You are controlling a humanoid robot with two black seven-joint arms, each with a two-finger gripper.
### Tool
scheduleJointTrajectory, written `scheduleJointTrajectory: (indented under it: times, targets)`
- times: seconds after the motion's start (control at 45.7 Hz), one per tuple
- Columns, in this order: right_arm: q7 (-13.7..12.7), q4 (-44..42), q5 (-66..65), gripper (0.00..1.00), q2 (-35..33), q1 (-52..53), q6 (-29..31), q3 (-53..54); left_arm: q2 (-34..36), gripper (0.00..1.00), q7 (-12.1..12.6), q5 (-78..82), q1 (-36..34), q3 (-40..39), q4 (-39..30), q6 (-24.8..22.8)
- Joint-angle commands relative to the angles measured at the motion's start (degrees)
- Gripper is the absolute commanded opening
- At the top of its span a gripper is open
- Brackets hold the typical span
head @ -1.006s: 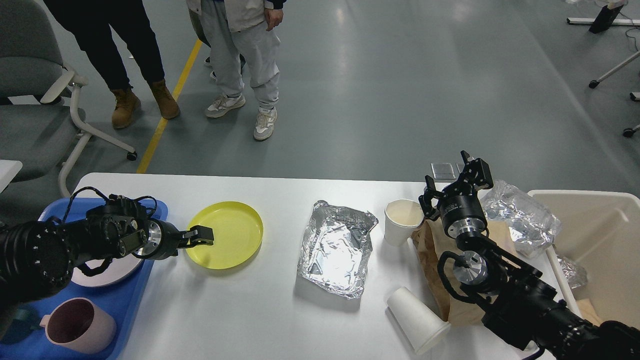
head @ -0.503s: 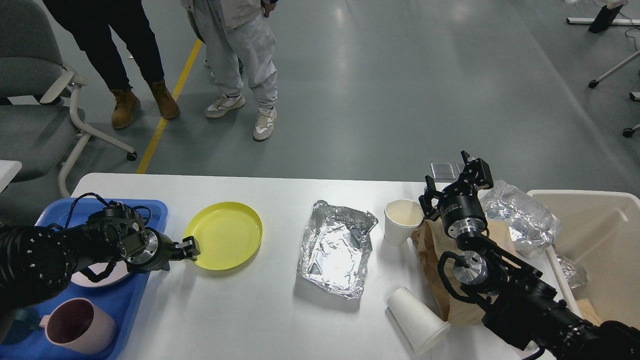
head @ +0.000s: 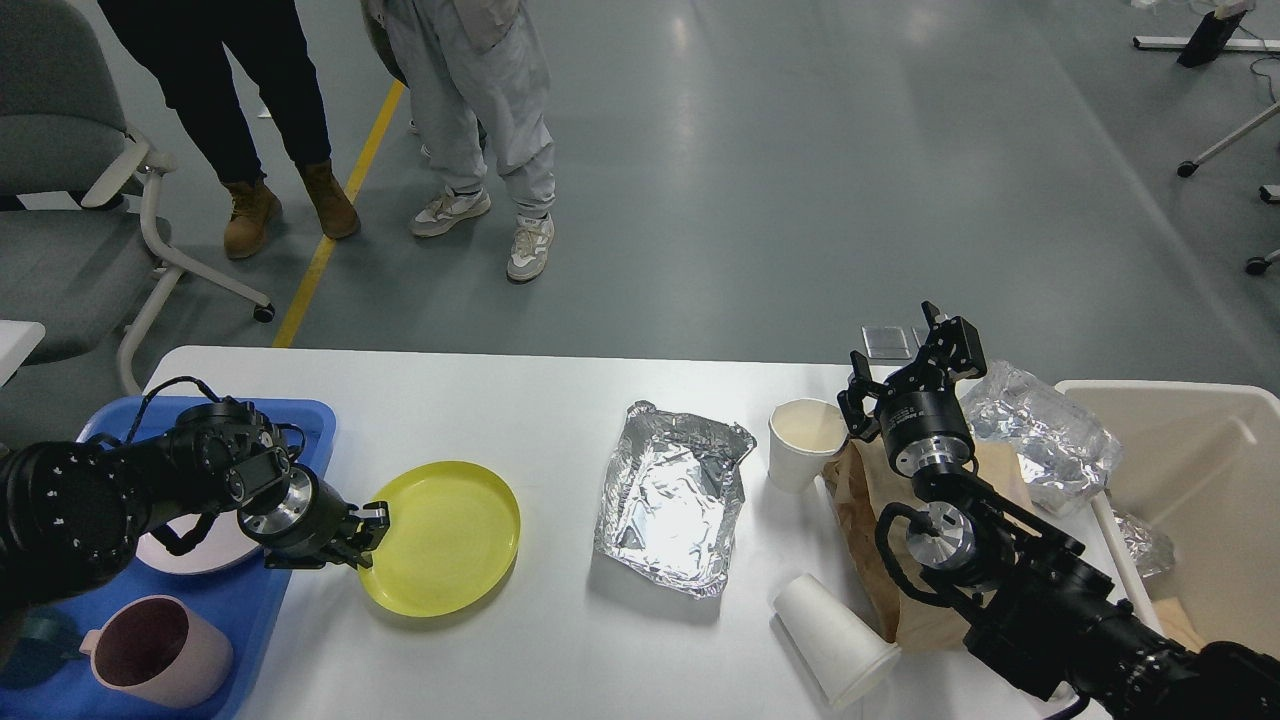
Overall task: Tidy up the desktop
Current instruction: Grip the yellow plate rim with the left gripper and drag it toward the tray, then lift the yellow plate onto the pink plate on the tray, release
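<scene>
The white desktop (head: 560,640) spans the view. A yellow plate (head: 445,535) lies on it left of centre. My left gripper (head: 368,520) is at the plate's left rim and shut on it. A crumpled foil tray (head: 670,500) lies at the centre. An upright paper cup (head: 800,440) stands right of it, and a second paper cup (head: 835,640) lies on its side near the front. My right gripper (head: 915,360) is raised over a brown paper bag (head: 870,510), its fingers apart and empty.
A blue tray (head: 250,610) at the left holds a pink mug (head: 160,650) and a white plate (head: 190,545). A beige bin (head: 1200,480) stands at the right, with crumpled foil (head: 1045,430) beside it. People (head: 470,120) and a chair (head: 70,180) are beyond the far edge.
My left gripper drew back toward me and closed on the yellow plate's rim, and the plate slid nearer the front edge. The right arm has not moved.
</scene>
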Motion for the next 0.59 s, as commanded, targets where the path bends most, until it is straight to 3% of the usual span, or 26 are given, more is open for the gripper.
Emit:
scheduleJointTrajectory:
  times: [0.0, 0.394, 0.569]
  targets:
    - [0.0, 0.0, 0.0, 1.00, 0.0, 0.0, 0.0, 0.0, 0.2, 0.00, -0.1, 0.0, -1.5, 0.1, 0.0, -0.5]
    - [0.0, 0.0, 0.0, 1.00, 0.0, 0.0, 0.0, 0.0, 9.2, 0.00, -0.1, -0.1, -14.2, -0.5, -0.1, -13.3]
    - [0.0, 0.1, 0.0, 1.00, 0.0, 0.0, 0.0, 0.0, 14.9, 0.00, 0.0, -0.1, -18.4, -0.3, 0.0, -14.9]
